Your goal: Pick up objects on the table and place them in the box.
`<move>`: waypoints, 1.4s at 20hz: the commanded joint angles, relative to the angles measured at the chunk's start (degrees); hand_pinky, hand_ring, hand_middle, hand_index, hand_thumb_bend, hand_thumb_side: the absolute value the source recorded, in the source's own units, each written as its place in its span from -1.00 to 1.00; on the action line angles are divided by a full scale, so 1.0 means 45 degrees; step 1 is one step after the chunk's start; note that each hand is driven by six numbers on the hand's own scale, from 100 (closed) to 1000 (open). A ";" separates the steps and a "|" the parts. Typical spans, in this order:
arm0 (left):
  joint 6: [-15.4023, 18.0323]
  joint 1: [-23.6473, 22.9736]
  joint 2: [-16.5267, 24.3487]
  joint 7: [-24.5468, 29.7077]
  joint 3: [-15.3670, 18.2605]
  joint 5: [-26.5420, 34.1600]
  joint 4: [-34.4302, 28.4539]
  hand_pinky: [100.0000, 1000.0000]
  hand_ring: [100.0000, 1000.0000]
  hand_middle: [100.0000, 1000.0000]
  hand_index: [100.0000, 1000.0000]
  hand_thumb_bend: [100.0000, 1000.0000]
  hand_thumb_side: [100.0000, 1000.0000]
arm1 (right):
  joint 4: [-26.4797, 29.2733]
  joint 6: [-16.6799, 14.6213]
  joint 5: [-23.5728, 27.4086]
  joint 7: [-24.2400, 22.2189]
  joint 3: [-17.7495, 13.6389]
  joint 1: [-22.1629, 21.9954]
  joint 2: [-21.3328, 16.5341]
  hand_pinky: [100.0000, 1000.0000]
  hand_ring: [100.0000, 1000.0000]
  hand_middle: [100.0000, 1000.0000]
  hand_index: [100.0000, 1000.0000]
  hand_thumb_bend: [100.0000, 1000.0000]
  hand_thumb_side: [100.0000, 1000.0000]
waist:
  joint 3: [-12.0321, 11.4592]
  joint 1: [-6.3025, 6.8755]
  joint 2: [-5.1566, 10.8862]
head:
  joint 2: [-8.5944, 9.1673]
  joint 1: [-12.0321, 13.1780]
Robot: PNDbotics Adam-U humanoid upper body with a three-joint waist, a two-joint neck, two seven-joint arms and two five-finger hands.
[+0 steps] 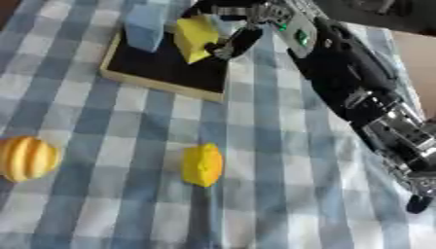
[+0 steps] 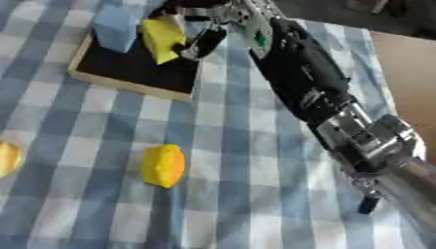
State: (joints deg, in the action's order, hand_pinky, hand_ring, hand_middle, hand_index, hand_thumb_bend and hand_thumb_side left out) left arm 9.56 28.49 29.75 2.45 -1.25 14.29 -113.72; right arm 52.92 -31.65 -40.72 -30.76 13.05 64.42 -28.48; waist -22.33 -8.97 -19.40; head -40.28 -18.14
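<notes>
My right hand (image 1: 241, 30) reaches in from the right over the shallow black box with a pale wooden rim (image 1: 162, 83) at the top of the table. Its fingers and thumb are open beside a yellow block (image 1: 194, 38), which is tilted in the box's right part. A light blue block (image 1: 145, 28) stands inside the box on the left. On the cloth lie a yellow lemon-like piece (image 1: 203, 164) at the middle and an orange ribbed round thing (image 1: 27, 158) at the left edge. The left hand does not show.
A blue and white checked cloth (image 1: 272, 204) covers the table. My right forearm (image 1: 357, 92) crosses the right side of the table. A bare tan strip (image 2: 408, 73) shows past the cloth's right edge.
</notes>
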 commanded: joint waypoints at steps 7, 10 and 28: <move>-0.0057 0.0101 0.0102 -0.0012 0.0101 0.0047 -0.0193 0.91 0.42 0.26 0.69 -1.00 0.03 | 0.0007 -0.0327 0.0570 -0.0177 -0.0240 0.0174 -0.0190 1.00 1.00 0.89 1.00 -1.00 -0.78 | 0.0022 -0.0019 0.0313 | -0.0003 -0.0015; -0.0078 0.0068 0.0086 -0.0029 0.0128 0.0056 -0.0193 0.91 0.42 0.26 0.69 -1.00 0.03 | -0.0117 -0.0199 0.1070 -0.0579 -0.0332 0.0180 -0.0156 1.00 1.00 0.90 1.00 -1.00 -0.57 | 0.0028 -0.0012 0.0306 | -0.0010 -0.0022; -0.0110 0.0103 0.0020 -0.0109 0.0222 0.0172 -0.0193 0.92 0.42 0.26 0.70 -1.00 0.03 | -0.0091 0.0834 0.1622 -0.1149 -0.0458 0.0117 -0.0086 1.00 1.00 1.00 1.00 -1.00 -0.18 | 0.0025 -0.0009 0.0304 | -0.0088 0.0073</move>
State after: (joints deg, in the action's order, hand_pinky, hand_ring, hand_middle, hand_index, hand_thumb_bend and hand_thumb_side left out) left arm 9.14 28.31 29.21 2.10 -0.90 14.76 -113.72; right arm 51.82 -28.28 -33.19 -35.99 11.48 63.98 -27.93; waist -22.26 -8.97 -19.40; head -40.34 -17.83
